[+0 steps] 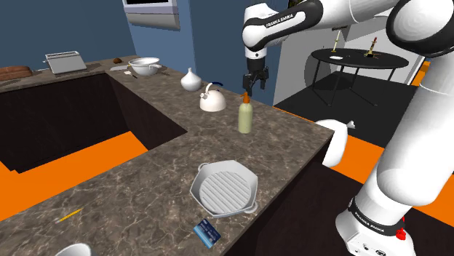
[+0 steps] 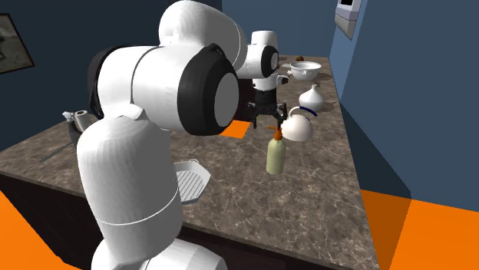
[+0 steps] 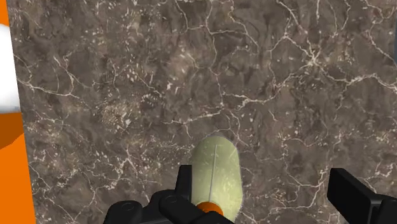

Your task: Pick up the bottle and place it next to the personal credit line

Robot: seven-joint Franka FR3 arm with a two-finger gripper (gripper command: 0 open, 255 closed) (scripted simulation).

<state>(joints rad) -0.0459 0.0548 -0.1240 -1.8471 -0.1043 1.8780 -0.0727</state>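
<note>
The arm (image 2: 130,176) hides part of the white ridged pan (image 2: 196,180) in the second exterior view. The print on the card (image 1: 207,233) is too small to read. A white rounded thing (image 1: 73,250) is cut off by the shoulder view's lower edge. The wrist view's edge cuts off the orange cap (image 3: 208,207) of the bottle (image 3: 217,172).

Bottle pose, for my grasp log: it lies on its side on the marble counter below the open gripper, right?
No: the bottle stands upright on the marble counter below the open gripper, not on its side. The shoulder view shows it.
</note>
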